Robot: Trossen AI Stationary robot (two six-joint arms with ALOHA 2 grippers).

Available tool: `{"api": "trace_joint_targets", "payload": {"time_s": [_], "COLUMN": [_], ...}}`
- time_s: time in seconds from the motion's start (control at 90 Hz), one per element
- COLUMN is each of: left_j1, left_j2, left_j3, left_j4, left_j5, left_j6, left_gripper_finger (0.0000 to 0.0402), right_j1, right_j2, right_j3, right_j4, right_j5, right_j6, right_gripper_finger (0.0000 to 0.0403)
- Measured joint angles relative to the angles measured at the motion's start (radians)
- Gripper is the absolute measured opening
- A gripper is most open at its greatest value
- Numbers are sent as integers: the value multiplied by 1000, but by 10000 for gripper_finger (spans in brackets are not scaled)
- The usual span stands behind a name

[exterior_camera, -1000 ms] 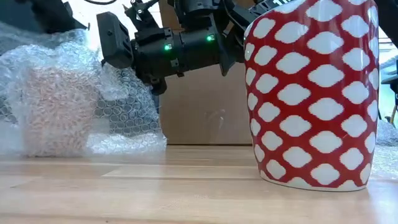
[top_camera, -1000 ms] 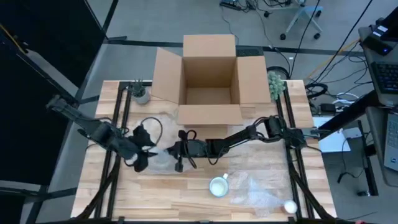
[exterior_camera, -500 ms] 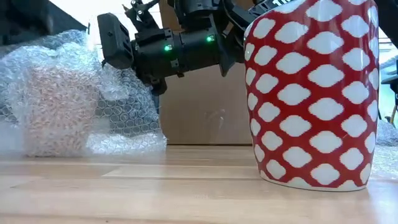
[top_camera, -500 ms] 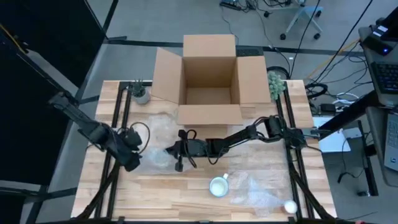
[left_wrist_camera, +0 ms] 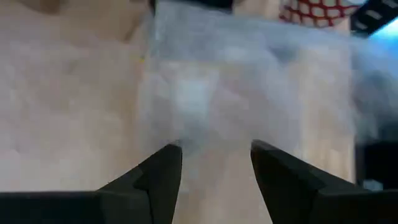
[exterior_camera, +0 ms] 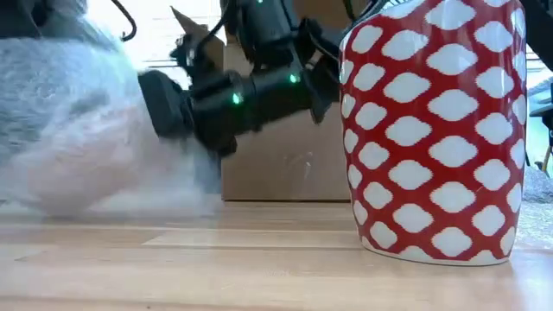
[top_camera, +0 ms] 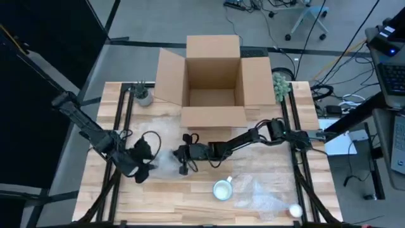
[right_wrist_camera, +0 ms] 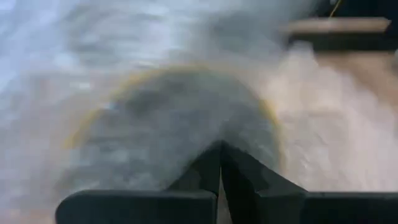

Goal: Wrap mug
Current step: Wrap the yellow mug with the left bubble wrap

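In the low view, nearest to the camera, a red mug with white diamond pattern [exterior_camera: 436, 130] stands upright on the wooden table [exterior_camera: 259, 268]. From above, the same mug [top_camera: 222, 189] is near the front edge of the table, and a loose sheet of bubble wrap [top_camera: 262, 193] lies just beside it on the right, with a small white ball [top_camera: 295, 209] at the sheet's far corner.

Farther back, in the middle of the table, lies a second bundle of bubble wrap [top_camera: 163, 161]. The right wrist view shows a round mug mouth [right_wrist_camera: 174, 118] under the wrap, so a mug is inside this bundle. The right gripper [top_camera: 181, 156] reaches in from the right and touches the bundle; its two fingers are pressed together with no gap, and a thin fold of wrap seems to be between them, but the blur does not allow to be sure. The left gripper [top_camera: 143, 166] is at the left side of the same bundle. In its wrist view, the left fingers [left_wrist_camera: 163, 177] stand apart, released, with the bubble wrap [left_wrist_camera: 249, 93] just in front of them.

Behind the arms, an open cardboard box [top_camera: 212, 82] sits at the back of the table. A small grey pot [top_camera: 143, 96] is at its left and a green plant-like object [top_camera: 281, 85] at its right.
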Motion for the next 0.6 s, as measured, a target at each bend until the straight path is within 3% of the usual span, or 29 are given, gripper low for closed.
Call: {"api": "trace_joint_targets", "payload": {"time_s": [0.6], "left_j1": [-10], "left_j2": [101], "left_j3": [-57], "left_j4": [-25], "left_j5": [52], "left_j6": [-109], "left_gripper_finger": [180], "right_j1": [-2], "right_j2": [-9], "right_j3": [7], "right_j4": [45], "right_j5": [5], "right_j6": [-15], "right_gripper_finger": [0]}}
